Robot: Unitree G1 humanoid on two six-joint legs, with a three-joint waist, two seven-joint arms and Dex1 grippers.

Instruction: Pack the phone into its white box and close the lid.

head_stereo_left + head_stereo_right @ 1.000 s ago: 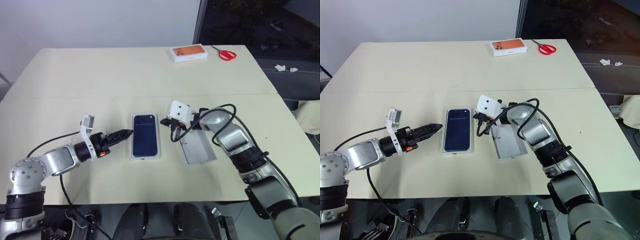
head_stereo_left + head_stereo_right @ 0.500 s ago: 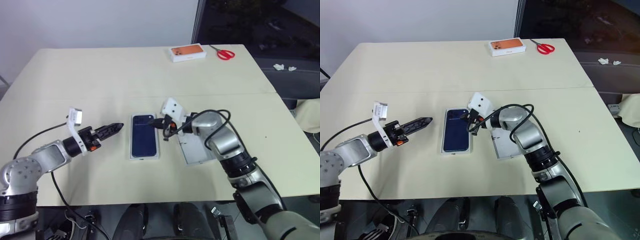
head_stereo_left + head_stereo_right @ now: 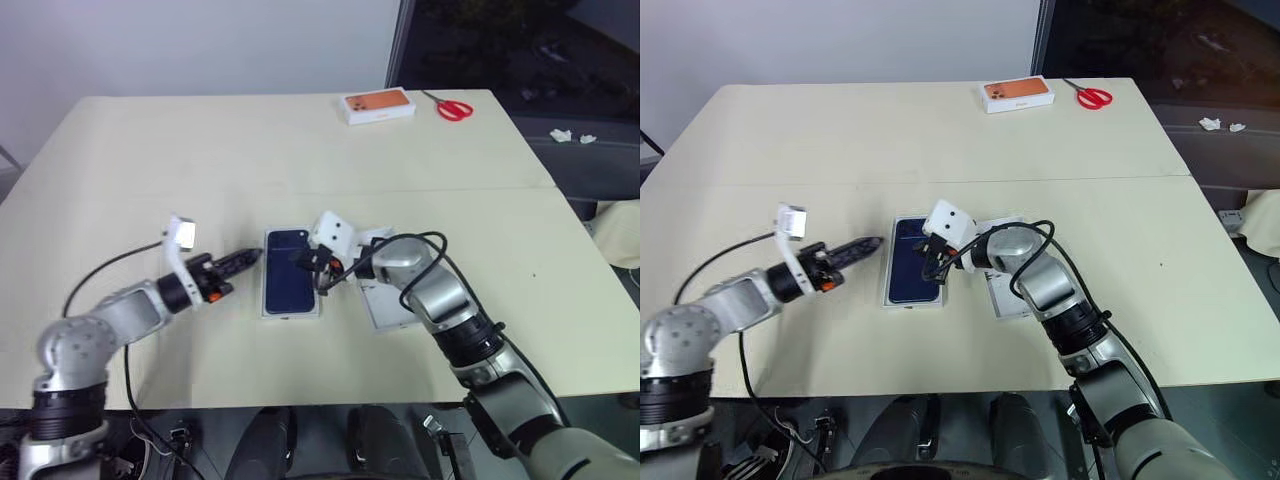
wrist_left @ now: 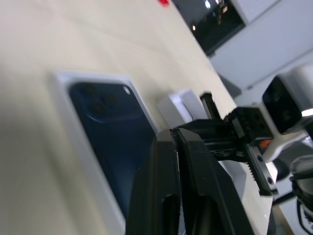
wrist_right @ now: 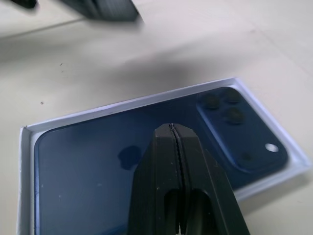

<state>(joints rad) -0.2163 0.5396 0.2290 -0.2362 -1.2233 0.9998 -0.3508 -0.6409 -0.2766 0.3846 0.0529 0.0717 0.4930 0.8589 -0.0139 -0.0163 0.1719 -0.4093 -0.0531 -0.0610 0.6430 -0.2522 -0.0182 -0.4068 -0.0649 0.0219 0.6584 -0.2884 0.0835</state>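
The dark blue phone (image 3: 287, 287) lies back up in its white box (image 3: 263, 300), the camera cluster at the far end. My right gripper (image 3: 312, 265) is shut and empty, its fingertips (image 5: 171, 129) low over the phone's (image 5: 98, 166) upper half; I cannot tell whether they touch. At the box's left edge my left gripper (image 3: 250, 259) is also shut and empty, pointing at the phone (image 4: 105, 125). The lid (image 3: 388, 305) lies open side up just right of the box, partly under my right arm.
An orange-topped white box (image 3: 378, 105) and red scissors (image 3: 453, 107) lie at the table's far edge. A seam (image 3: 150, 193) runs across the table beyond the phone. The table's near edge (image 3: 300, 405) is close below my arms.
My right gripper has moved left from the box's right edge to over the phone. My left gripper drew back, then came right to the box's left edge.
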